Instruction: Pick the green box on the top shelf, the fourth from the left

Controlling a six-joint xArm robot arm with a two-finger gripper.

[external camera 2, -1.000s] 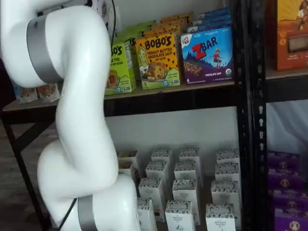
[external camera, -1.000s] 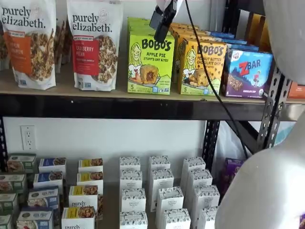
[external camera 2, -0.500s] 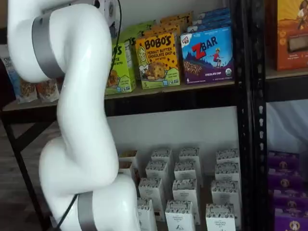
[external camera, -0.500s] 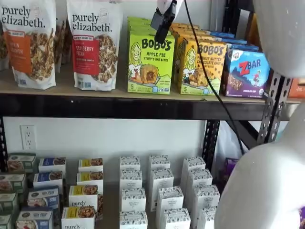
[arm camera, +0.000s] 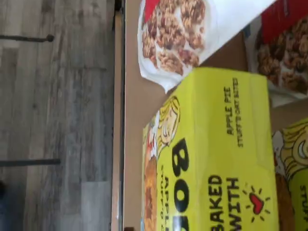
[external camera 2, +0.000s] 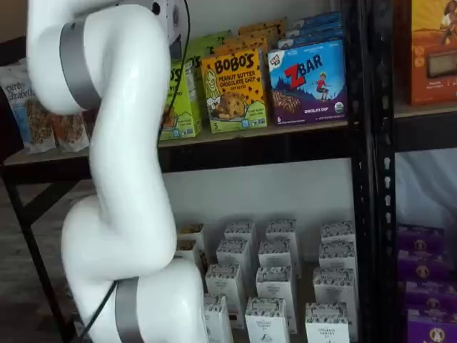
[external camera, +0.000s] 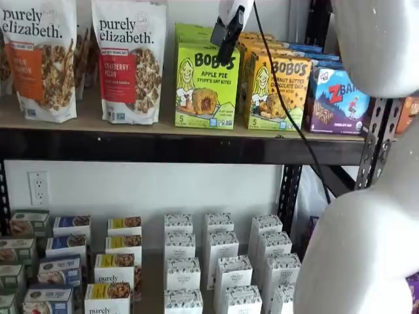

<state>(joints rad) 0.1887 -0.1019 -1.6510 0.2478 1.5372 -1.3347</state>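
Looking at the green box (external camera: pixel 206 88): stands upright on the top shelf (external camera: pixel 163 123), close to the front edge of the board, printed face turned outward, with more green cartons of the same kind lined up behind. Sits between the red-labelled granola bag (external camera: pixel 129 62) on one side and the yellow-orange box (external camera: pixel 278 91) on the other, near both; cannot tell whether touching either. Further along the same board, past the yellow-orange one, the blue ZBar box (external camera: pixel 340 98). As for the gripper (external camera: pixel 226 33): hangs down from the upper edge in a shelf view, black fingers side-on, in front of the upper part of the green box; spread to full width and holding nothing. Cannot tell from this angle whether touching the carton or only near. Beside the fingers, a black cable (external camera: pixel 281 98) running down across the front of the yellow-orange box. In the wrist view, filled mostly by the lid and part of the front face of the green box (arm camera: pixel 216 154), very close to the camera, with granola bags next to the box and the grey wooden floor (arm camera: pixel 57 115) far below the board's edge. In a shelf view, hidden for a large part behind the white arm (external camera 2: pixel 121 179), only the right portion of the green box (external camera 2: pixel 182 107) showing. Below, on the lower shelf, rows of small white cartons (external camera: pixel 219 261).
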